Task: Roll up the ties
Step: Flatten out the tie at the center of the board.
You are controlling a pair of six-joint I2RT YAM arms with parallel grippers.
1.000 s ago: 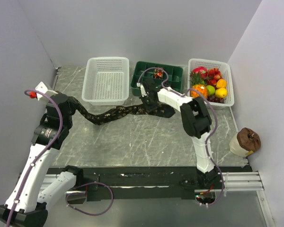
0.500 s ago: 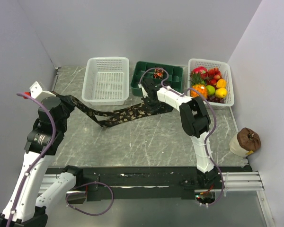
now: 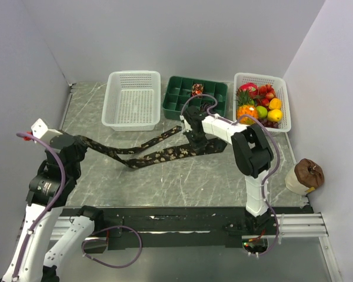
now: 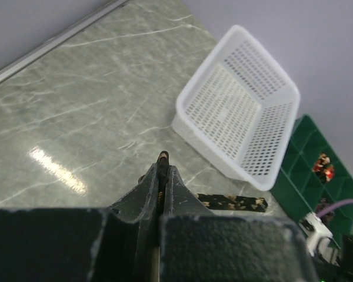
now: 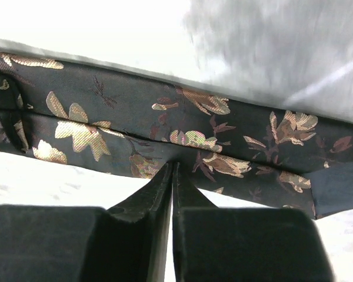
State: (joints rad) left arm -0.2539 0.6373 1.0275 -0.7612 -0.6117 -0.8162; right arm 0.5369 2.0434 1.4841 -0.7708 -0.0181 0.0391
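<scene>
A white perforated plastic basket (image 3: 133, 103), a green compartment tray (image 3: 179, 101) and a fruit basket (image 3: 286, 111) line the far edge. The floral-patterned tie (image 3: 165, 154) stretches, folded, over the veined grey table (image 3: 182, 182). The left gripper (image 4: 162, 161) and right gripper (image 5: 172, 167) each pinch it, jaws pressed together. Pale walls surround.

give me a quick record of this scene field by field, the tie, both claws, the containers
item: tie, dark floral, unrolled, doubled back in a V
left: left claw shut on the fold of the tie
right: right claw closed, tips at the tie's edge; grip on it unclear
done: reddish coil in the green tray
containers: white basket empty; fruit basket holds fruit
</scene>
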